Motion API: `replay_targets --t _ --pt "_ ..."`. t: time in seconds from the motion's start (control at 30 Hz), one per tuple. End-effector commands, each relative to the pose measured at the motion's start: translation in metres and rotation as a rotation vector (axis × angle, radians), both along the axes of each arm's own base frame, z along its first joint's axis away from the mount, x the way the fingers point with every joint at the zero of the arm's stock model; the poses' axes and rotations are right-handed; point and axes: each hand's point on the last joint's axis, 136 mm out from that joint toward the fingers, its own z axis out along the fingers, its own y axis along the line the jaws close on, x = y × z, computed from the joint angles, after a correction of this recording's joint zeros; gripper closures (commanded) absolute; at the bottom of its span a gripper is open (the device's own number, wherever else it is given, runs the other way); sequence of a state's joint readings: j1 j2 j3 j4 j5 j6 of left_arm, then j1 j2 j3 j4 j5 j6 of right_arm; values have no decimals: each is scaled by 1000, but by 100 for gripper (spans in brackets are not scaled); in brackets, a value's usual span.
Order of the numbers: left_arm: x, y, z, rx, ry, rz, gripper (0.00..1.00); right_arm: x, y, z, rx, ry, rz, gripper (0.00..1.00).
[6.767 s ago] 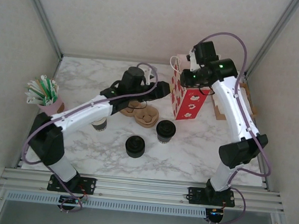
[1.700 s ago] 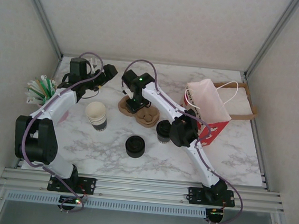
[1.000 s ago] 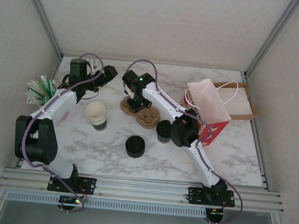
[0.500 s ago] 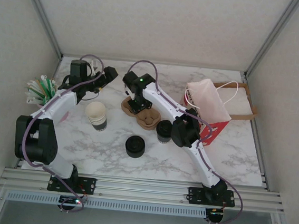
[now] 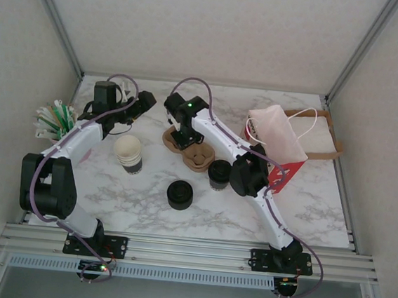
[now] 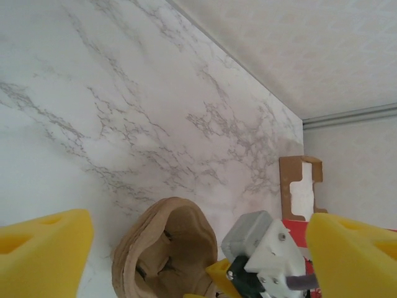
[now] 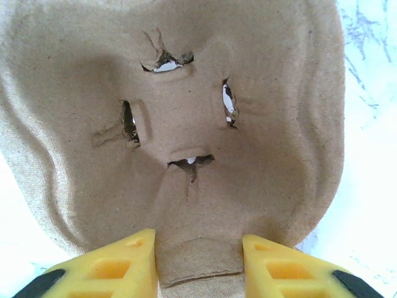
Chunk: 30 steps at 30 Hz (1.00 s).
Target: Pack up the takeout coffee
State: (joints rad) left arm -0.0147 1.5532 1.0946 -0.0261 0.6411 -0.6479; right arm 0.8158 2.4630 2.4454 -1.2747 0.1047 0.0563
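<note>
The takeout coffee (image 5: 219, 173), a whitish cup with a dark band and black lid, stands mid-table just right of a brown pulp cup carrier (image 5: 199, 159). My right gripper (image 5: 181, 139) points down onto the carrier's far-left part. In the right wrist view its yellow fingers (image 7: 105, 267) grip the carrier's (image 7: 186, 112) raised middle strip, right gripper (image 7: 198, 264). My left gripper (image 5: 146, 101) hovers at the back left, open and holding nothing. In the left wrist view, left gripper (image 6: 198, 226), it looks across at the carrier (image 6: 167, 248).
A stack of lidless white cups (image 5: 128, 153) stands left of the carrier. A short stack of black lids (image 5: 179, 194) sits nearer the front. A red-and-white paper bag (image 5: 277, 146) leans at the right beside a cardboard sheet (image 5: 320, 136). Straws (image 5: 56, 120) fill a cup at the far left.
Since the oldest frame the left arm has pulled back from the carrier to the back left, and the right arm has left the bag and reached the carrier. In the last second little moves.
</note>
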Motion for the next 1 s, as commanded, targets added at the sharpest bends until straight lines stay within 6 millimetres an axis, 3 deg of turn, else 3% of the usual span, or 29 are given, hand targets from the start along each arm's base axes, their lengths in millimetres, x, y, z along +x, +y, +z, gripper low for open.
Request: replay_targets --t 0.0,0.27,0.37,0.6,0.7,0.97 --pt "-1 -1 3 -3 -27 -26 25 2 -6 26 26 -39 -27 66" --pt "0 -4 -10 -8 -1 -43 53 6 -7 17 47 -14 -62 65" --pt "0 -5 -15 -6 9 -50 60 9 -8 14 69 5 -93 65" --pt "0 -14 -31 -12 38 -83 67 17 -9 13 130 35 -179 65" --pt "0 -20 -39 -28 47 -102 69 29 -19 13 152 41 -235 65" --pt "5 -32 -64 -27 84 -150 76 30 -17 10 167 55 -261 64"
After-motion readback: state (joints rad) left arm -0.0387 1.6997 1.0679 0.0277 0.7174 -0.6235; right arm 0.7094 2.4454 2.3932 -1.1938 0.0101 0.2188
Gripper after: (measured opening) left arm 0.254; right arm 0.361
